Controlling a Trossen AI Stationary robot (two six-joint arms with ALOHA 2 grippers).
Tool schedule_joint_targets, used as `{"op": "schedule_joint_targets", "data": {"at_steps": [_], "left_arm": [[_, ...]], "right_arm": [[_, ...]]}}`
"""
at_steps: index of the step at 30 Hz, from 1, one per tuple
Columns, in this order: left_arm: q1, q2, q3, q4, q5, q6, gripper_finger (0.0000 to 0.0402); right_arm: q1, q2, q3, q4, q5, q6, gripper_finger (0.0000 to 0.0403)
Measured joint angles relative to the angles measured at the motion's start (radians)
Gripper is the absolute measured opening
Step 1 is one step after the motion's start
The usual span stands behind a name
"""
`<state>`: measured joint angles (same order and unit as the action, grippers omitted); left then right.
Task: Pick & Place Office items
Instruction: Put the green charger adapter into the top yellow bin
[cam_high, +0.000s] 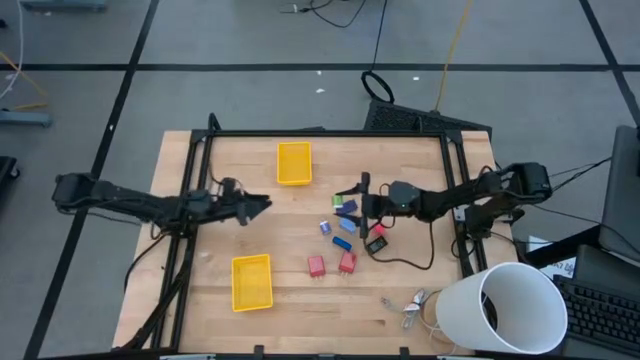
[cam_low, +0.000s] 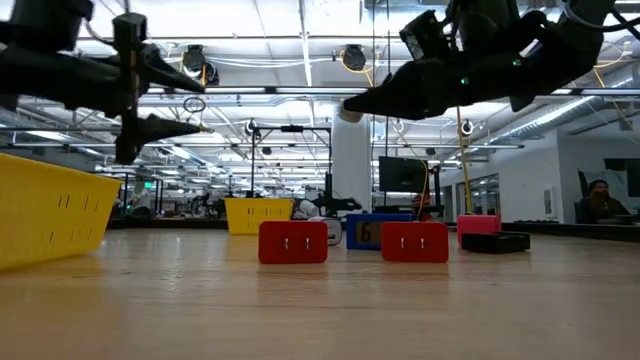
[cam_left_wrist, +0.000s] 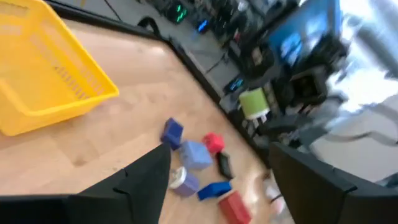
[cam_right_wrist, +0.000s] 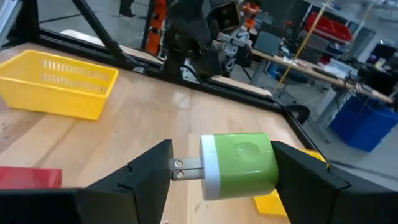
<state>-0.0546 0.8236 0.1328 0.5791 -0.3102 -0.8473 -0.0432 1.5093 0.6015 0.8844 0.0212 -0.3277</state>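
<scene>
Several small office items lie on the wooden table right of centre: two red blocks (cam_high: 316, 266) (cam_high: 347, 262), blue pieces (cam_high: 342, 243) (cam_left_wrist: 196, 154) and a black one (cam_left_wrist: 224, 165). Just above and behind this cluster my right gripper (cam_high: 352, 200) (cam_right_wrist: 221, 149) is shut on a green-and-white plug-shaped item (cam_right_wrist: 239, 165) (cam_left_wrist: 252, 103). My left gripper (cam_high: 262, 204) (cam_left_wrist: 219, 151) hovers left of centre, pointing level toward the cluster, open with nothing between its fingers. My right gripper pinches the green plug-shaped item end to end between its two fingers: the metal prongs (cam_right_wrist: 179, 167) toward one finger, the green back end (cam_right_wrist: 272, 163) against the other. The fingers point level, from the table's right. The item is lifted clear of the table.
One yellow tray (cam_high: 294, 163) stands at the far middle, another (cam_high: 251, 281) near the front left. A white bucket (cam_high: 500, 310) sits at the front right corner, with silvery metal bits (cam_high: 412, 305) beside it. A black cable (cam_high: 405, 262) loops under the right arm.
</scene>
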Motion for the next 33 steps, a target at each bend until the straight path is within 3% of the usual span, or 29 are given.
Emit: {"op": "schedule_joint_targets", "data": {"at_steps": [8,17,33], "left_arm": [[-0.002,0.354,0.314,0.001,0.052,0.108,0.0337],[-0.002,0.641,0.581,0.0,0.175,0.122,0.0347],[0.017,0.827,0.73,0.002,0.179,0.11,0.0347]], "right_arm": [[0.029,0.01,0.031,0.002,0.005,-0.054,0.024],[0.032,0.01,0.031,0.014,0.008,-0.082,0.0239],[0.058,0.01,0.03,0.031,0.01,-0.117,0.0239]]}}
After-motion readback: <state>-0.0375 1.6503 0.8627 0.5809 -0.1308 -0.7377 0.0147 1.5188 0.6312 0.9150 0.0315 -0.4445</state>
